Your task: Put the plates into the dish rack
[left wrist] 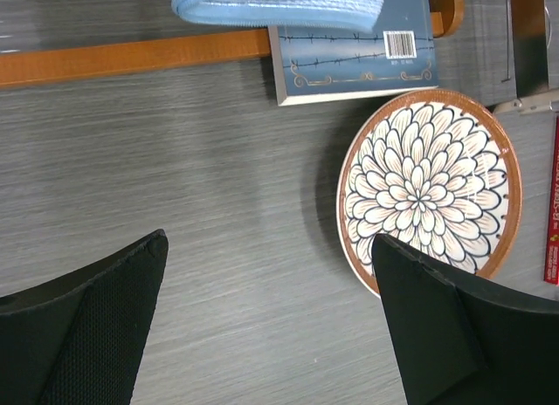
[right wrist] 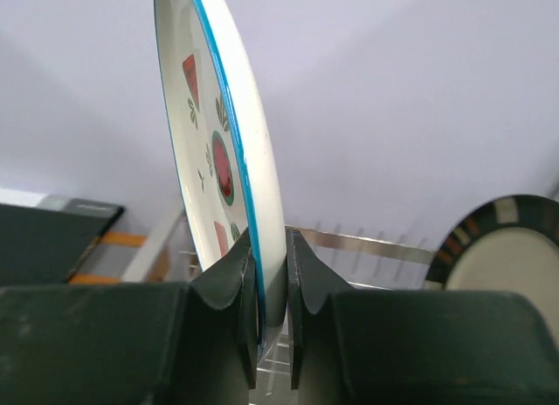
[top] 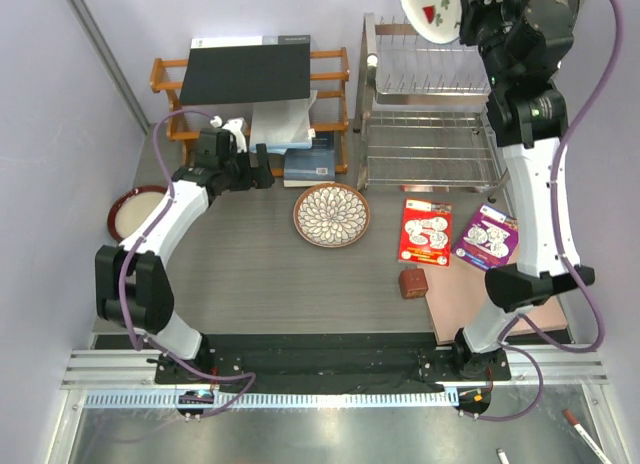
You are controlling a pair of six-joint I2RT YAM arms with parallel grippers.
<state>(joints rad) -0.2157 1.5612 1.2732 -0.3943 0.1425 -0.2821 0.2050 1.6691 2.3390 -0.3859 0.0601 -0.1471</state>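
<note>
My right gripper (top: pixel 470 19) (right wrist: pixel 271 274) is shut on the rim of the white watermelon plate (top: pixel 430 6) (right wrist: pixel 223 117), holding it on edge high above the silver dish rack (top: pixel 430 114) (right wrist: pixel 367 241). A dark-rimmed plate with a beige centre (right wrist: pixel 507 257) stands upright to the right in the right wrist view. The brown petal-pattern plate (top: pixel 331 214) (left wrist: pixel 428 182) lies flat on the table. My left gripper (top: pixel 263 172) (left wrist: pixel 271 239) hangs open just left of it, holding nothing. A maroon-rimmed cream plate (top: pixel 135 209) lies at the far left.
An orange wooden shelf (top: pixel 170 84) with a black board (top: pixel 250 69) on top stands behind the left arm, with a book (top: pixel 312 164) (left wrist: pixel 354 60) at its foot. A red card (top: pixel 425 231), a purple card (top: pixel 486 236), a small brown cube (top: pixel 412 282) and a brown mat (top: pixel 480 304) lie in front of the rack.
</note>
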